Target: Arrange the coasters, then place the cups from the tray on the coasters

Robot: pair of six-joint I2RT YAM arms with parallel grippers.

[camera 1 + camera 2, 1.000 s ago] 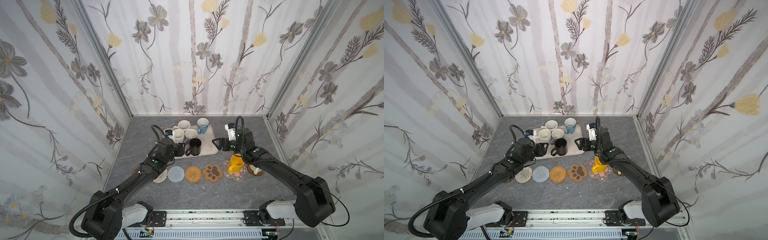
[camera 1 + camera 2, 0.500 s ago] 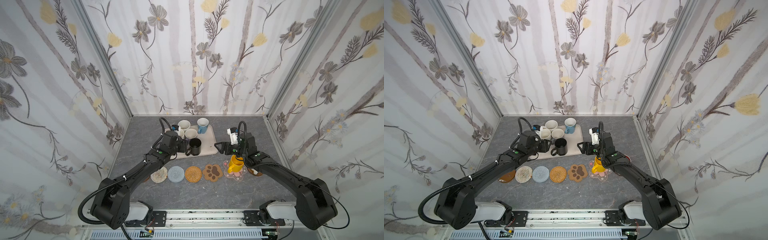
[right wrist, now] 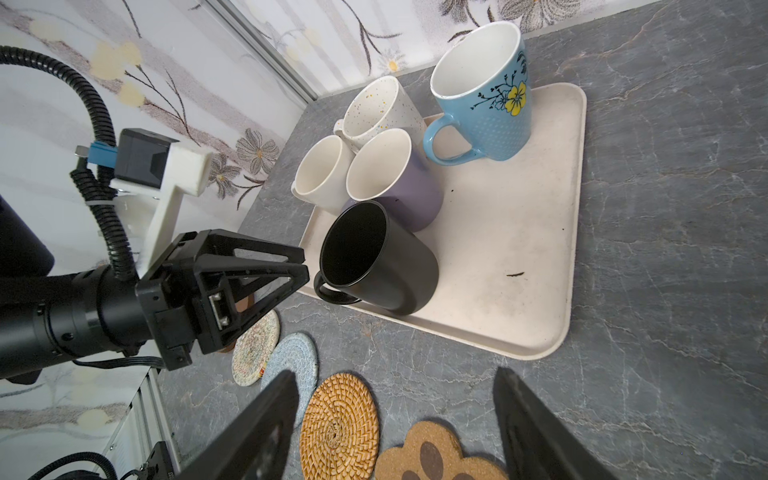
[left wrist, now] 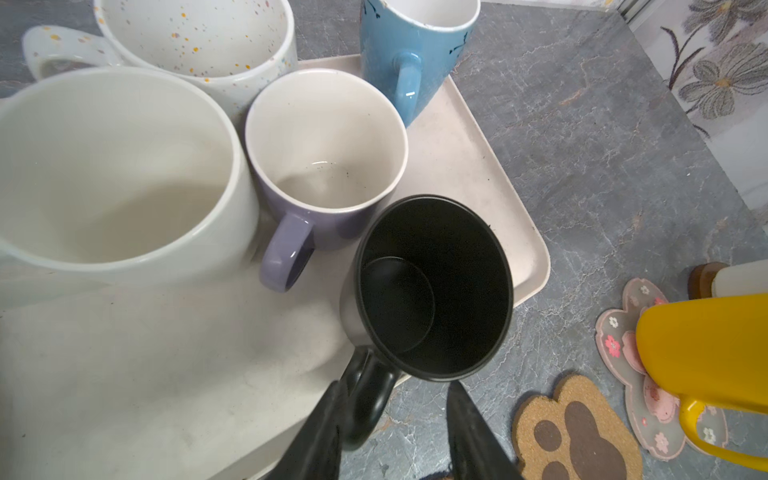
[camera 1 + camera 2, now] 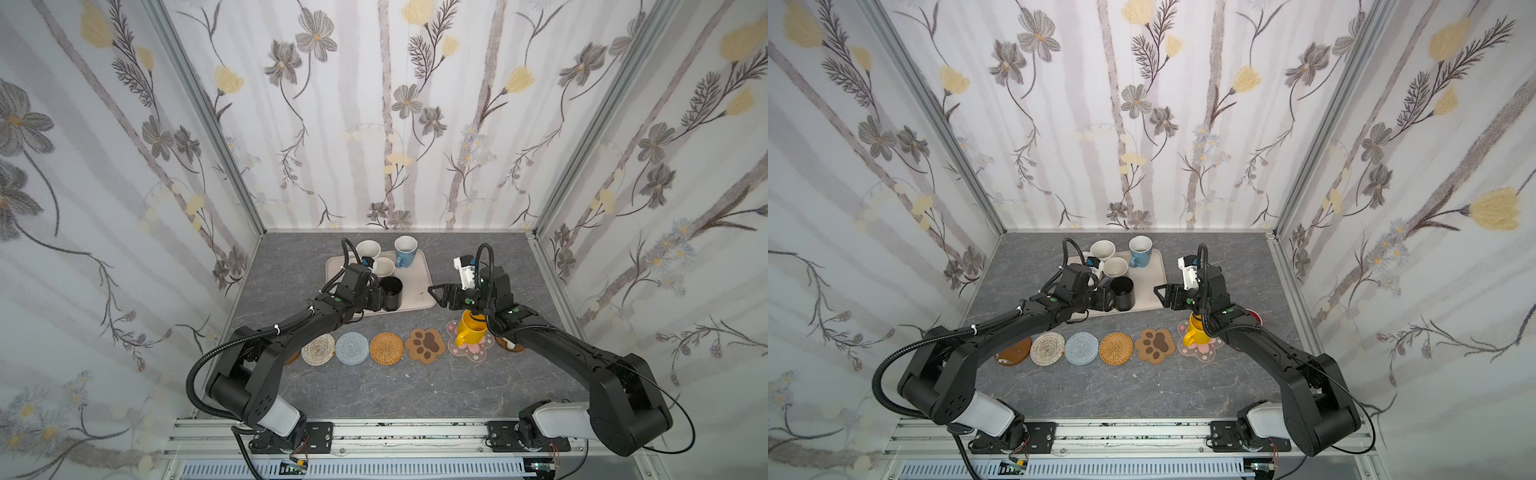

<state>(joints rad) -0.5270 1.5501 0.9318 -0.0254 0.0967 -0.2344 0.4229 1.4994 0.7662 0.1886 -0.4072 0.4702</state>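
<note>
The left hand (image 4: 395, 388) is reaching over the near edge of the tray (image 4: 469, 174) and straddling the handle of the black mug (image 4: 432, 286). Its jaws are standing partly open. One finger (image 4: 320, 428) is lying against the handle and the opposite finger is standing clear of it, so the mug is resting on the tray, not gripped. The right hand (image 3: 395, 374) is hovering wide open above the table (image 5: 415, 386), holding and touching nothing.

Mugs, seven. Five are standing on the tray: the black mug, a lavender mug (image 4: 326, 166), a plain cream mug (image 4: 116, 174), a speckled cream mug (image 4: 195, 37) and a blue mug (image 4: 415, 50). A yellow mug (image 5: 467, 334) is sitting on the pink blossom coaster (image 5: 478, 355). A white mug (image 4: 739, 278), largely hidden in both top views by the right arm, is sitting on a brown disc (image 4: 702, 278).

Coasters, seven, lying in one row in front of the tray: a second brown disc (image 5: 1013, 352), a beige woven round (image 5: 1047, 349), a blue crochet round (image 5: 1081, 348), a rattan round (image 5: 1116, 348), a paw shape (image 5: 1155, 345), then the blossom and the disc under the white mug.
</note>
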